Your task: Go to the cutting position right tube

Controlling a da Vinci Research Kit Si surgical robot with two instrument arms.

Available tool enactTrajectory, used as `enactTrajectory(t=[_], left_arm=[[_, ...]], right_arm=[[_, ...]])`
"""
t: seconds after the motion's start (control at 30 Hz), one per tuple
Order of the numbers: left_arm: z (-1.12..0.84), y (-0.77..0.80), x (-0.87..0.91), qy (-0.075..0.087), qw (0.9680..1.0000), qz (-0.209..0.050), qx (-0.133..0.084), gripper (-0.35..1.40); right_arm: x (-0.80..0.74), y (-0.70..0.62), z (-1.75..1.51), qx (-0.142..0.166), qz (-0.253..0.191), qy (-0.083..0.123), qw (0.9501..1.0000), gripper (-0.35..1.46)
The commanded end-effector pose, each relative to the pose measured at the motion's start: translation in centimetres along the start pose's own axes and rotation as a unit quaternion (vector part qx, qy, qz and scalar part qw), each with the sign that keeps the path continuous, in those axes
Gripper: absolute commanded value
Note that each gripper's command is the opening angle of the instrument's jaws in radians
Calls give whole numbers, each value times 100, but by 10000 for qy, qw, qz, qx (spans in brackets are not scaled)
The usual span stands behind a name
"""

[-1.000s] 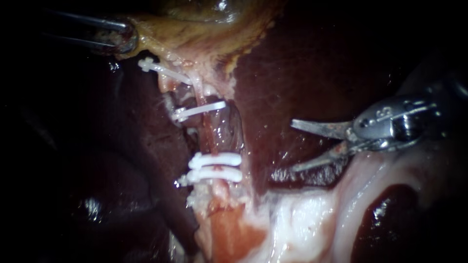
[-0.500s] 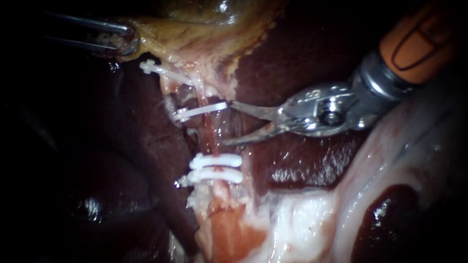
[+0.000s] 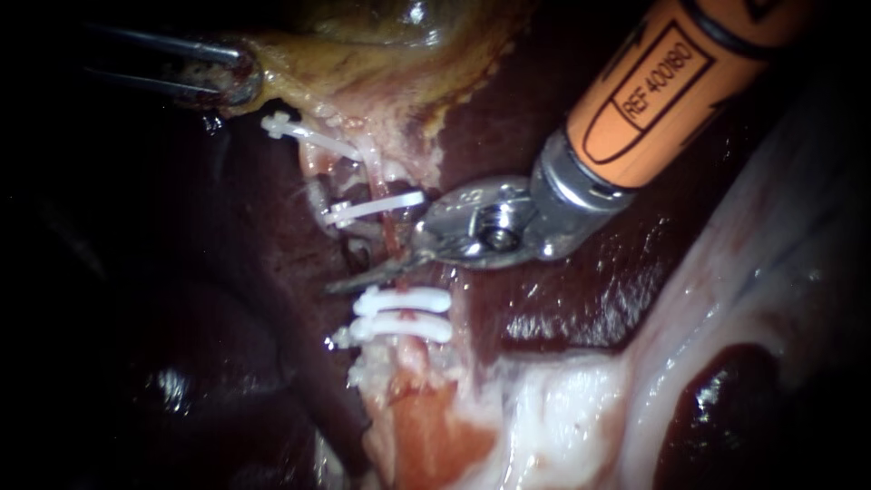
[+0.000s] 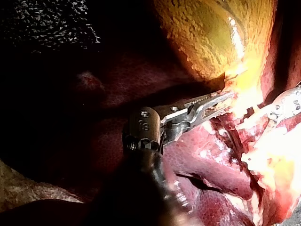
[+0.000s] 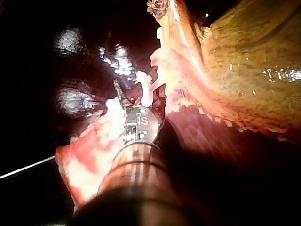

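Note:
A pink tube (image 3: 392, 243) runs down from the yellow gallbladder (image 3: 363, 63) and carries white clips: one upper clip (image 3: 374, 207) and a lower pair (image 3: 404, 300). My right instrument (image 3: 349, 259), on an orange shaft, comes in from the upper right. Its blades are open and straddle the tube between the upper clip and the lower pair, with the lower blade (image 3: 372, 272) showing in front. In the right wrist view its tip (image 5: 118, 92) sits among the clips (image 5: 146, 92). My left instrument (image 3: 222, 77) is shut on the gallbladder's edge (image 4: 221, 101) at the upper left.
Dark red liver (image 3: 562, 118) surrounds the tube on both sides. Another white clip (image 3: 299, 132) lies higher up near the gallbladder. Pale whitish tissue (image 3: 562, 408) spreads across the lower right. The orange shaft (image 3: 662, 82) crosses over the liver.
My right instrument has travelled left from over the liver to the tube, its open blades now across the tube between the clips. The left instrument has held still.

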Motion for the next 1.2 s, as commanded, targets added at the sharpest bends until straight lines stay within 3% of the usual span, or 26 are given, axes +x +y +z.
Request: enactTrajectory(t=[0.03, 0.17, 0.4, 0.67, 0.83, 1.2], left_arm=[[0, 0, 0, 1, 10000, 1, 3, -35], [0, 0, 0, 1, 10000, 1, 3, -35], [0, 0, 0, 1, 10000, 1, 3, -35], [0, 0, 0, 1, 10000, 1, 3, -35], [1, 0, 0, 1, 10000, 1, 3, -35], [1, 0, 1, 2, 10000, 0, 4, -35]], right_arm=[[2, 0, 2, 47, 18, 58, 10000, 142], [5, -5, 2, 189, 74, 242, 9995, 143], [18, -31, -4, 655, 127, 560, 9962, 143], [41, -54, -14, 1280, 117, 780, 9886, 142], [47, -58, -16, 1354, 132, 808, 9874, 140], [42, -50, -17, 1344, 259, 814, 9872, 137]])
